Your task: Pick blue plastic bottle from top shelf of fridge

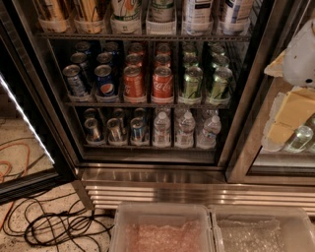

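The fridge (147,172) stands open in front of me, with dark wire racks of drinks. The top shelf (142,36) runs along the top edge of the view, with clear plastic holders. Only the lower part of the blue plastic bottle (235,12) shows, in the holder at the right end of the row, next to the white bottle with a dark label (197,14). My gripper (285,120), white and pale yellow, hangs at the right edge in front of the neighbouring glass door. It is lower than the top shelf, to the right of it, and holds nothing.
The middle rack holds soda cans (162,81). The bottom rack holds cans and small water bottles (185,130). The open glass door (24,123) stands at the left. Cables (54,221) lie on the floor. Two clear bins (162,229) sit at the bottom of the view.
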Robot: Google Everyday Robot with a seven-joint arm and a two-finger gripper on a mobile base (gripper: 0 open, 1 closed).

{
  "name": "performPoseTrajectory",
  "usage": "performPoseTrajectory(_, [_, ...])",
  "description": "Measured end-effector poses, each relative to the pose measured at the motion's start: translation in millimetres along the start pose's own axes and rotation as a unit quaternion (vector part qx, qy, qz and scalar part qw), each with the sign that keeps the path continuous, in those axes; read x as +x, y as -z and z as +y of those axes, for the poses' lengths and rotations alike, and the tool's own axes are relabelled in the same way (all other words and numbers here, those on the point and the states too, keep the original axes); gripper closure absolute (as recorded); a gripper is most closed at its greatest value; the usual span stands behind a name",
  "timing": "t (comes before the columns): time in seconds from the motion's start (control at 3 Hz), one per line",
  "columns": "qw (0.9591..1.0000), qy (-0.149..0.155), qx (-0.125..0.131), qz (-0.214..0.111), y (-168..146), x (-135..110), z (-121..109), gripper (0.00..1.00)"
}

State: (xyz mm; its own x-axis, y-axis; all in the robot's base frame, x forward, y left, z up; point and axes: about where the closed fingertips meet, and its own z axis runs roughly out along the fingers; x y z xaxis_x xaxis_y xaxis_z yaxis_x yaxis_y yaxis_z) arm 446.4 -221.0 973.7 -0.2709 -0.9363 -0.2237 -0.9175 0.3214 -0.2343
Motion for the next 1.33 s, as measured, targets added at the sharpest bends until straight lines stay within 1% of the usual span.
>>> performPoseTrajectory(0.33, [0.9997,-0.023,-0.004,-0.006,-2.4,2.4,-5.8,0.0])
performPoseTrajectory(0.67, [0.9999,-0.003,-0.009,-0.008,-0.2,-0.9,-3.1,0.0])
performPoseTrajectory(1.0, [0.9999,-0.003,-0.009,-0.008,-0.2,-0.9,-3.1,0.0])
performPoseTrajectory(1.33, [0.9989,-0.034,0.021,-0.024,-5.5,-9.1,-10.6,0.0])
